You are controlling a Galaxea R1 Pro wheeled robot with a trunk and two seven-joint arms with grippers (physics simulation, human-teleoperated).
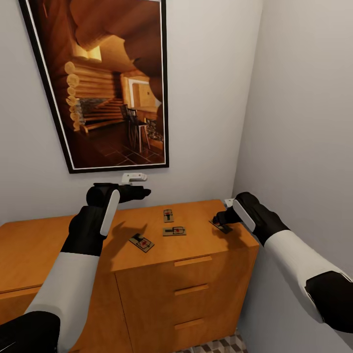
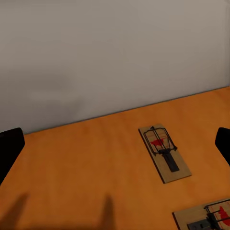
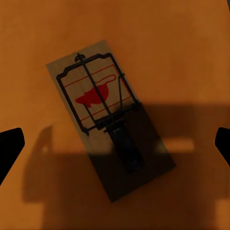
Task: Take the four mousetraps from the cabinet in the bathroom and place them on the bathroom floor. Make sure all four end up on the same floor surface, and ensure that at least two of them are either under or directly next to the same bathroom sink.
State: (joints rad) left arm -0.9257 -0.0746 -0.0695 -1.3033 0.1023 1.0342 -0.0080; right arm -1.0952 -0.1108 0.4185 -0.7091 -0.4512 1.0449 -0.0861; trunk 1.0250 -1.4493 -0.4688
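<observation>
Four mousetraps lie on the flat top of the orange-brown cabinet (image 1: 44, 245): one near its front (image 1: 141, 242), one in the middle (image 1: 174, 231), one further back (image 1: 168, 215) and one at the right end (image 1: 221, 226). My right gripper (image 1: 219, 218) hovers open just above the right-end mousetrap (image 3: 108, 120), its fingertips (image 3: 9, 148) wide to either side of it. My left gripper (image 1: 142, 193) hangs open above the cabinet's back, near the wall. Ahead of its fingers (image 2: 9, 148) lie the back mousetrap (image 2: 165, 153) and the middle one (image 2: 206, 219).
A large framed picture (image 1: 98, 83) hangs on the wall behind the cabinet. A side wall (image 1: 304, 122) stands close on the right. Drawers (image 1: 193, 289) face me, and patterned floor tiles (image 1: 220, 345) show below.
</observation>
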